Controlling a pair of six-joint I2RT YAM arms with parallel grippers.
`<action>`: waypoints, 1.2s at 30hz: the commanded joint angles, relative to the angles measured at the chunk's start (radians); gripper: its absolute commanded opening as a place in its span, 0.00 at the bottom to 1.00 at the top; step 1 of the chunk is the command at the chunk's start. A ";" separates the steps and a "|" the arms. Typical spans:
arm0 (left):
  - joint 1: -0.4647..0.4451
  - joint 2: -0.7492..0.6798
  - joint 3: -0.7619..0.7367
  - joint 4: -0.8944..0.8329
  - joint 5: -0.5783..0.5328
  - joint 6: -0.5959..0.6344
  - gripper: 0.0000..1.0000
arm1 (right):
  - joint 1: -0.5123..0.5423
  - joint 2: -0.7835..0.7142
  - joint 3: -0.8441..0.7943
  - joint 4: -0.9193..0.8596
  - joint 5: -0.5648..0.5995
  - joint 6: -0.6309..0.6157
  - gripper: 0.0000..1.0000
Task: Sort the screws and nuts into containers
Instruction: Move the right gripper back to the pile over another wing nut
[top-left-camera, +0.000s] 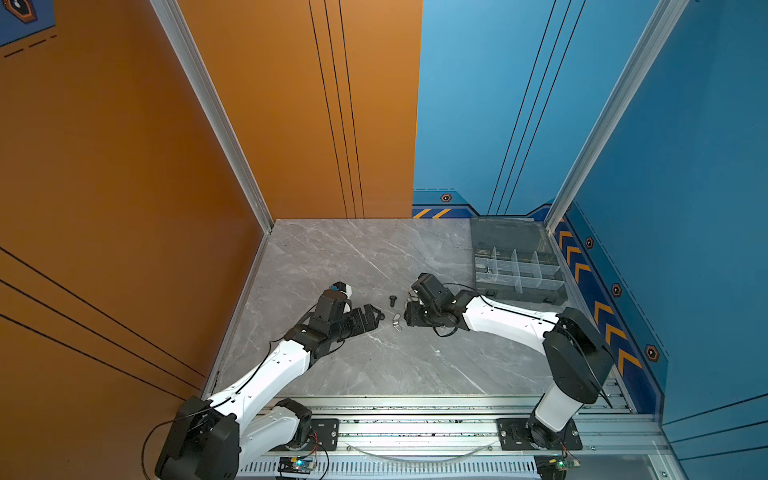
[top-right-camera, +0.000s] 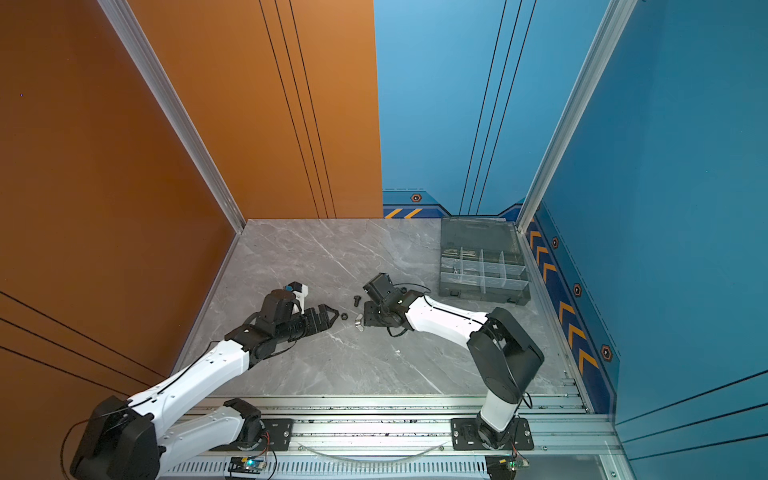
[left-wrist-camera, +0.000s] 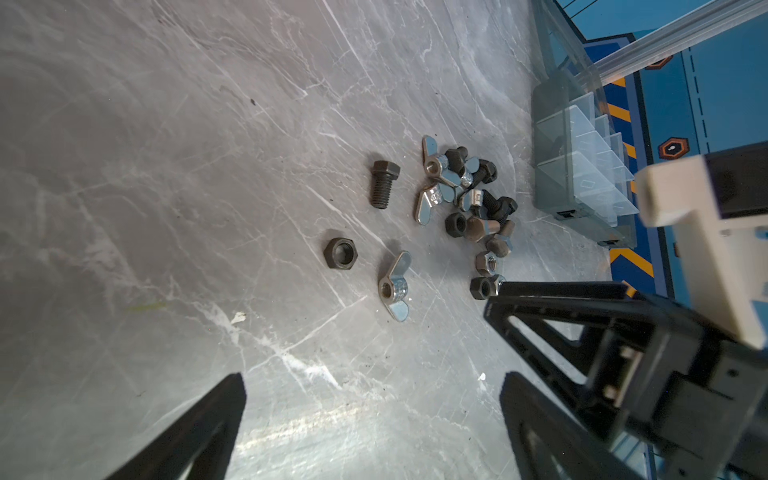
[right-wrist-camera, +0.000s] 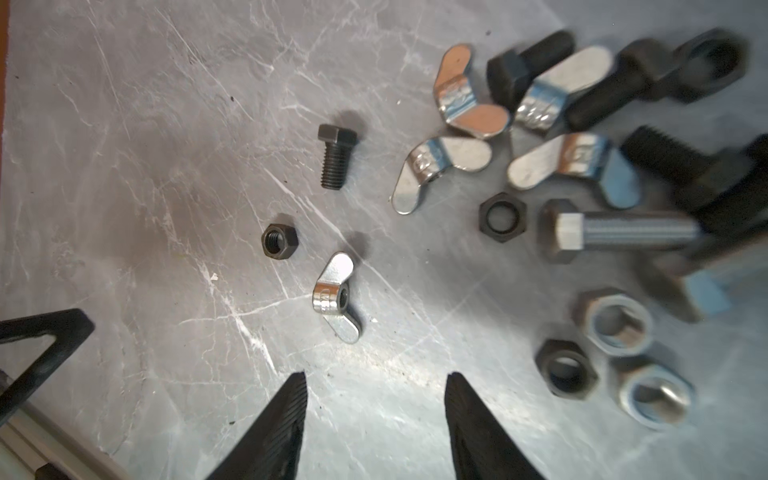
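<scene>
While my right hand (right-wrist-camera: 376, 376) hovers empty and parted beside a wing nut (right-wrist-camera: 336, 297) on the bench (right-wrist-camera: 124, 166), my left hand (left-wrist-camera: 371, 378) is parted too.

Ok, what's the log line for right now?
left hand open | right hand open near wing nut | screws, nuts on table

Marble tabletop (top-left-camera: 374, 257) (scuffed), orange wall (top-left-camera: 104, 166), blue wall (top-left-camera: 478, 104)

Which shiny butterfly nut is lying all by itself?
The wing nut lying apart beside the black hex nut, just ahead of the right gripper and its open fingertips. The other wing nuts lie bunched together farther off.
</scene>
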 joint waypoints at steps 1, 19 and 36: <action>0.022 -0.027 -0.022 -0.020 0.028 -0.003 0.98 | 0.018 0.060 0.064 0.044 0.019 0.047 0.55; 0.140 -0.035 -0.075 0.009 0.144 0.045 0.98 | 0.074 0.267 0.296 -0.132 0.096 -0.042 0.54; 0.163 -0.005 -0.071 0.027 0.179 0.042 0.98 | 0.079 0.322 0.333 -0.158 0.115 -0.083 0.43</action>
